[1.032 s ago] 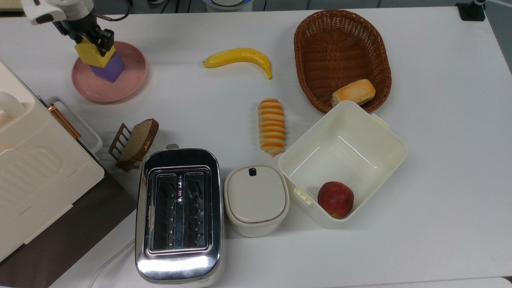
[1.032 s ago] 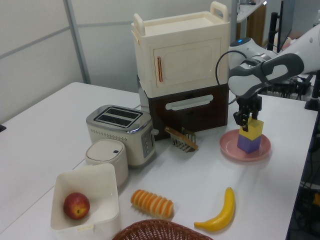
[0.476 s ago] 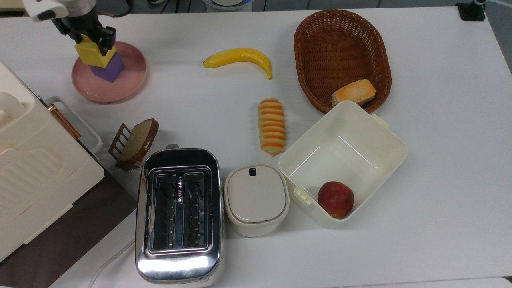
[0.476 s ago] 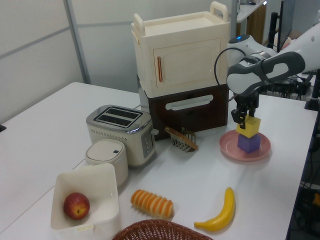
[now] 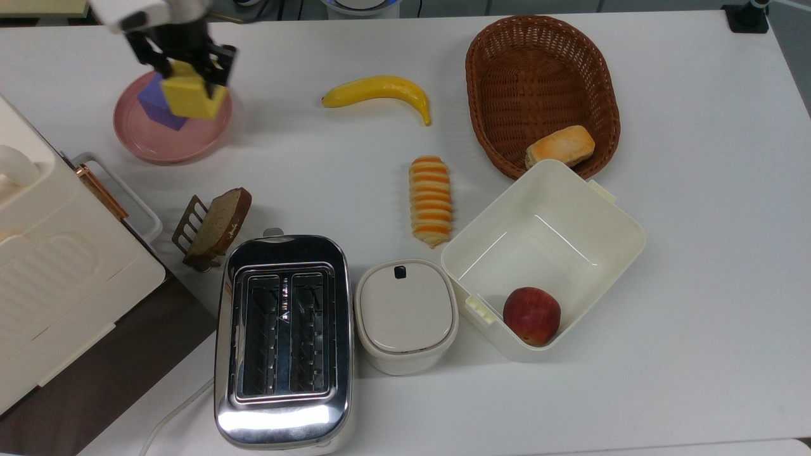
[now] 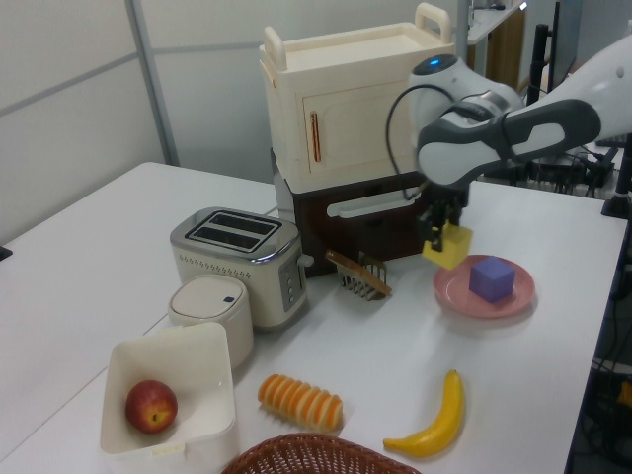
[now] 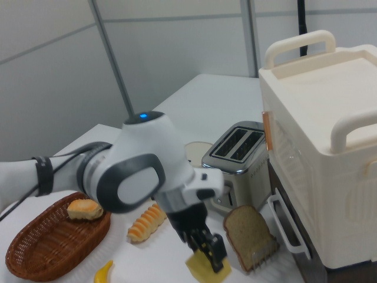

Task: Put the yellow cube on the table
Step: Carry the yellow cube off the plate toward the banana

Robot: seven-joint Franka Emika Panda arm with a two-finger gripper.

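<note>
Gripping the yellow cube [image 5: 189, 95] between its fingers, gripper [image 5: 184, 69] in the top view's upper left, cube lifted off the purple cube [image 6: 492, 277], tilted, over the pink plate [image 5: 142, 140] rim, above the table [image 5: 697, 190].

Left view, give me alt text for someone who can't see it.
A robot hand holds the yellow cube in the air beside a pink plate that carries a purple cube. On the white table also sit a toaster, a banana and an apple in a tub.
</note>
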